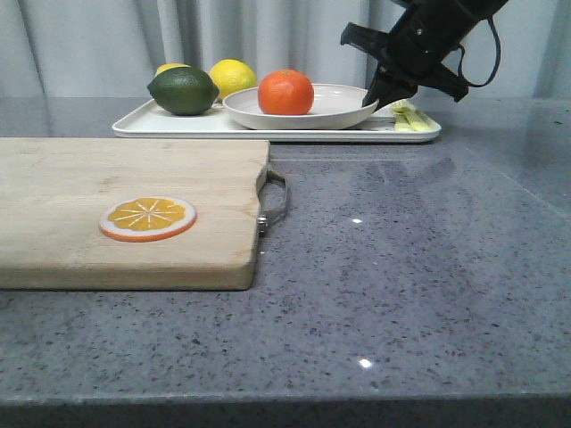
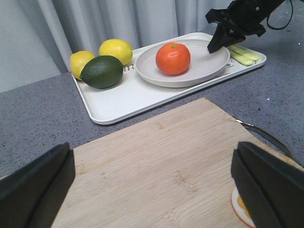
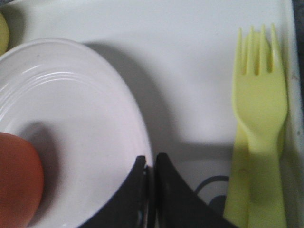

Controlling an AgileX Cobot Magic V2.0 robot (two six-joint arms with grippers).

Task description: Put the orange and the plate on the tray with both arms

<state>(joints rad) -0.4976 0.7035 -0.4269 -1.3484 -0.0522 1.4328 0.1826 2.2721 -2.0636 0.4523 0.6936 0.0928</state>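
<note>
Right wrist view shows the right gripper (image 3: 150, 166) pinching the ridged rim of the off-white plate (image 3: 80, 118) beside pale yellow plastic forks (image 3: 259, 109). Front view shows the glossy orange (image 1: 285, 92) in that plate on the flat white tray (image 1: 178, 125). Left gripper (image 2: 152, 180) hangs spread over the wooden board (image 2: 156, 166).

This looks like a staged kitchen set in a lab. The table (image 1: 428, 294) is grey speckled stone like a kitchen counter, carrying a wooden cutting board (image 1: 125, 214), a tray (image 1: 178, 127) with fruit and a plate (image 1: 339, 111). Plain grey curtains (image 1: 107, 45) close off the far side, and a black robot arm (image 1: 428, 45) reaches in.
</note>
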